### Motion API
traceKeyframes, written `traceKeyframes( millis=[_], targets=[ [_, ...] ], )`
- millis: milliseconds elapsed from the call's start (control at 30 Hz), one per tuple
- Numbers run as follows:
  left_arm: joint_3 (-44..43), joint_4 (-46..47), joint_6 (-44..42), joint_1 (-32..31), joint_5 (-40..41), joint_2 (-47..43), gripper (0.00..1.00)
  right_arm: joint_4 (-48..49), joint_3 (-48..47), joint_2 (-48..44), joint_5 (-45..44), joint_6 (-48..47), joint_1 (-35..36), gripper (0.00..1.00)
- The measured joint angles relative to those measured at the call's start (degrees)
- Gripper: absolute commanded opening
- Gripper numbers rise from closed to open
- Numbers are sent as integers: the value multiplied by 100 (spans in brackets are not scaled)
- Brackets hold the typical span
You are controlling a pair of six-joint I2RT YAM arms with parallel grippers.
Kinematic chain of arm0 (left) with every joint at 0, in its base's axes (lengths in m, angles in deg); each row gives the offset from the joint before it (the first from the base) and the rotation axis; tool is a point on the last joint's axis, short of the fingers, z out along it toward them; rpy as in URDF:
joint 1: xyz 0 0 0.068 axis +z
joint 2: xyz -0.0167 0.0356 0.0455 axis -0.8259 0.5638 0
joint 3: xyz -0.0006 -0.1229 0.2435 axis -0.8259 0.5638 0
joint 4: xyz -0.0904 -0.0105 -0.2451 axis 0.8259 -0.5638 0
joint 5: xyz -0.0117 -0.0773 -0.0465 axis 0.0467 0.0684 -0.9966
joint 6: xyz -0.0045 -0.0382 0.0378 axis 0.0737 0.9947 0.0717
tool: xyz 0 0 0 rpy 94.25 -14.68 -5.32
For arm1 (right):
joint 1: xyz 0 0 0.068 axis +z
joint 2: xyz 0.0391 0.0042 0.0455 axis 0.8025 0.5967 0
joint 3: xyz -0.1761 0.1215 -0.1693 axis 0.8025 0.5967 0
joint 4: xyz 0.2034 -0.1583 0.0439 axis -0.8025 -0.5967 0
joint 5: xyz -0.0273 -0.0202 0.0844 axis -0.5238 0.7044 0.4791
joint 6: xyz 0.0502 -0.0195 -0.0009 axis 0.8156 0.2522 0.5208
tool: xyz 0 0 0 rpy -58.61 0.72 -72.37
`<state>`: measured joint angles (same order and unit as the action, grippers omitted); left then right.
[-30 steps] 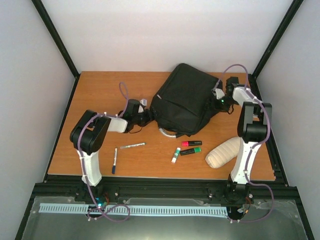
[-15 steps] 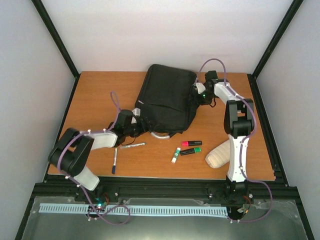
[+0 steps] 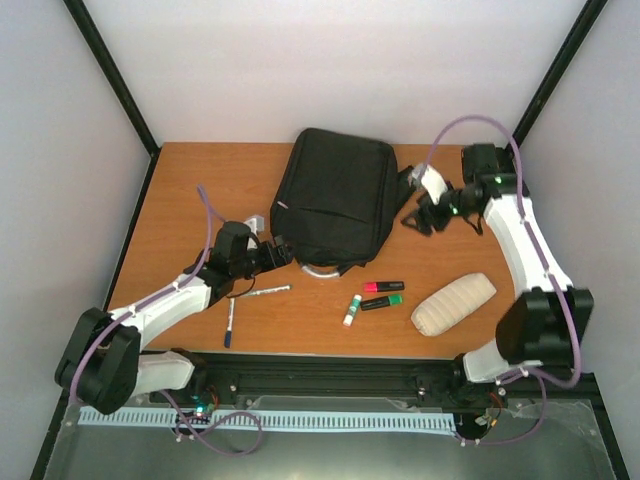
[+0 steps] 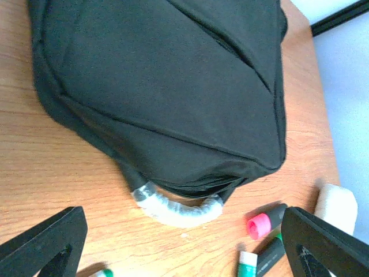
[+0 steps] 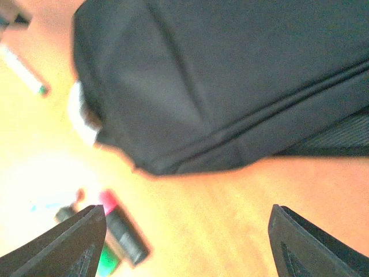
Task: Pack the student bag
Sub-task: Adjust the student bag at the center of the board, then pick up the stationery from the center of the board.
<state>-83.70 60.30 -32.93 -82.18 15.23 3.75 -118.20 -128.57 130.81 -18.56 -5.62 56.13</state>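
Note:
The black student bag [image 3: 333,195] lies flat and closed at the back middle of the table, its grey loop handle [image 3: 322,268] toward the front. It fills the upper part of the left wrist view [image 4: 167,86] and of the right wrist view [image 5: 230,75]. My left gripper [image 3: 275,250] is open and empty, just left of the bag's near corner. My right gripper [image 3: 425,215] is open and empty, off the bag's right edge. A pink highlighter [image 3: 383,287], a green highlighter [image 3: 381,301], a glue stick [image 3: 351,311] and two pens [image 3: 265,291] lie in front of the bag.
A beige ribbed pouch [image 3: 453,304] lies at the front right. A white pen with a dark cap [image 3: 229,322] lies near the front left edge. The bag's black strap [image 3: 408,185] trails toward the right gripper. Black frame rails border the table.
The bag turned and slid left, then settled. Both grippers have let go of it and drawn back, the left toward the front left, the right upward.

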Motion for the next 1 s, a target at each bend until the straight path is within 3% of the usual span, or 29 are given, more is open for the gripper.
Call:
traceKeyframes(
  millis=[267,500,733,1000],
  targets=[
    [9,-286,-240,42,195,0,95,-1244,1961,-1582,-940,-2146,15,69],
    [-11,-319,-282,68,192,264,95,-1965,2645,-2780,-1764,-3453,15,65],
    [-79,-337,-293,81,168,306,95,-2006,3781,-3250,-2782,-4216,15,76],
    [-79,-334,-297,111,61,398,95,-1320,4741,-4133,-3307,-4865,15,79]
  ],
)
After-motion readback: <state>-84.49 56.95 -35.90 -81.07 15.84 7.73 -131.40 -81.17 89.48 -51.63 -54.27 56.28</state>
